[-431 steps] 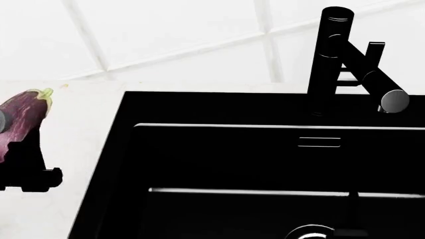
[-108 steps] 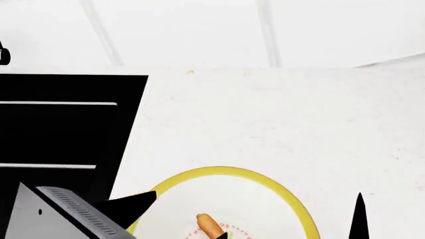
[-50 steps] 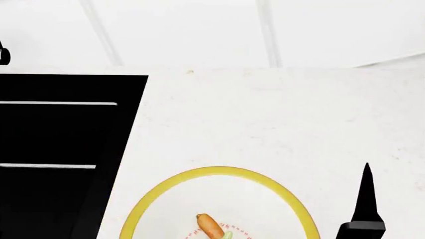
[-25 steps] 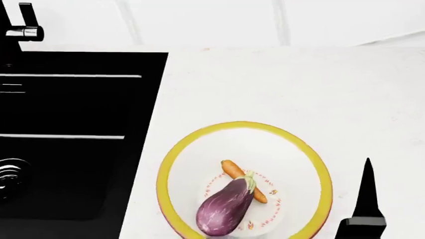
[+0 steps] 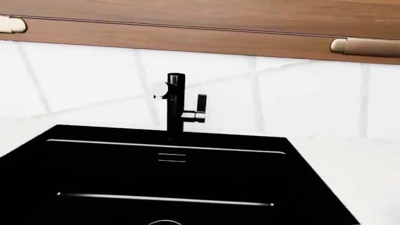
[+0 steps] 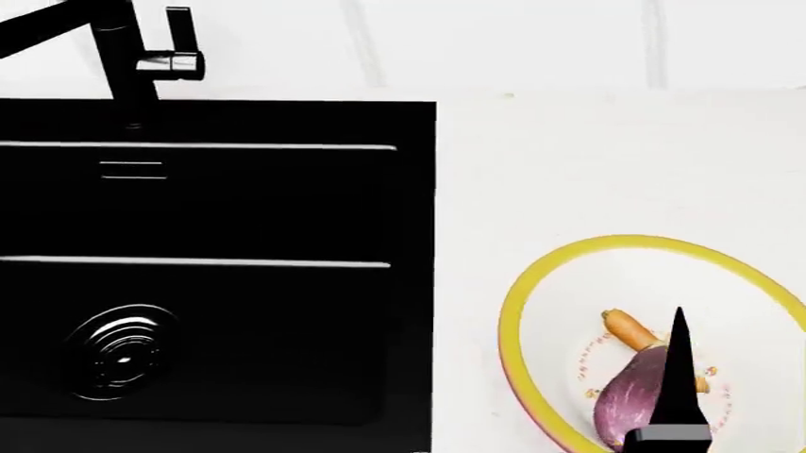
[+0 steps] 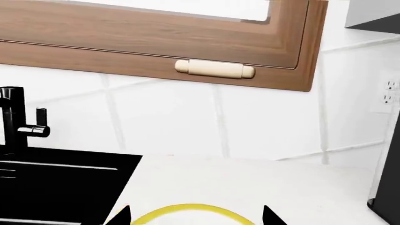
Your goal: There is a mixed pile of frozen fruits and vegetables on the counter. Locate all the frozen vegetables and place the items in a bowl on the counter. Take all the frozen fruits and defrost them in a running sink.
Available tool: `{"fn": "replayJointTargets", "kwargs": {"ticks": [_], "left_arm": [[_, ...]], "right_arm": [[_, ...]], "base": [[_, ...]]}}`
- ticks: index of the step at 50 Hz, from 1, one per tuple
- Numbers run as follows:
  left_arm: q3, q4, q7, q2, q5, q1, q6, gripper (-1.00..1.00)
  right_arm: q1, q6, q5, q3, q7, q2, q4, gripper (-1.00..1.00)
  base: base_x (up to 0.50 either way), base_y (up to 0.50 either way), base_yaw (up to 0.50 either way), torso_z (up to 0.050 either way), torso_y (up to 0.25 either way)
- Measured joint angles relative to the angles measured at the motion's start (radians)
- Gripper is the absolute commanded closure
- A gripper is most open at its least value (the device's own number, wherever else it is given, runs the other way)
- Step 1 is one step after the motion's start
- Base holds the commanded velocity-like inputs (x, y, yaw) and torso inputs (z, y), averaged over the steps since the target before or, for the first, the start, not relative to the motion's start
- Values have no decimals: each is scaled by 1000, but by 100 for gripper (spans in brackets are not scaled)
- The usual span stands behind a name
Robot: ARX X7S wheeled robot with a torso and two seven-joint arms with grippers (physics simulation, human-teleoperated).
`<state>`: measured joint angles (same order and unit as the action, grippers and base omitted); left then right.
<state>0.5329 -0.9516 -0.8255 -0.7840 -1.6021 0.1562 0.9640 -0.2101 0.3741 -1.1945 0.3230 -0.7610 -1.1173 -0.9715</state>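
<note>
The eggplant (image 6: 629,401), plump and purple with pale streaks, lies in the bowl (image 6: 529,283) on the counter (image 6: 605,160), touching a carrot (image 6: 626,330). The right gripper (image 6: 678,377) hangs over it, probably open and empty; the left is unseen. Next, turn toward the fruits calmly; the sink (image 6: 214,311) looks empty.

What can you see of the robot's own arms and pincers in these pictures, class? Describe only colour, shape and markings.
Very little shows. In the head view, the right pincer appears as a slim black finger tapering to a sharp point, with a pale grey band at its base. In the right wrist view, two small black pointed tips show. The left pincer is out of view.
</note>
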Motion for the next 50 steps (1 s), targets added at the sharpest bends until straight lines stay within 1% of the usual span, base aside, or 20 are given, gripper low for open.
{"fn": "replayJointTargets", "kwargs": {"ticks": [25, 39, 50], "left_arm": [[34, -15, 28, 8, 28, -49, -2, -100], [65, -21, 29, -3, 16, -74, -8, -100], [65, -25, 29, -2, 23, -80, -9, -100]], "right_arm": [[-29, -9, 25, -1, 14, 21, 3, -100], [-26, -13, 19, -2, 13, 17, 1, -100], [-35, -19, 32, -10, 22, 30, 4, -100]], "base": [[118, 500, 0, 0, 0], [11, 500, 0, 0, 0], [0, 500, 0, 0, 0]]}}
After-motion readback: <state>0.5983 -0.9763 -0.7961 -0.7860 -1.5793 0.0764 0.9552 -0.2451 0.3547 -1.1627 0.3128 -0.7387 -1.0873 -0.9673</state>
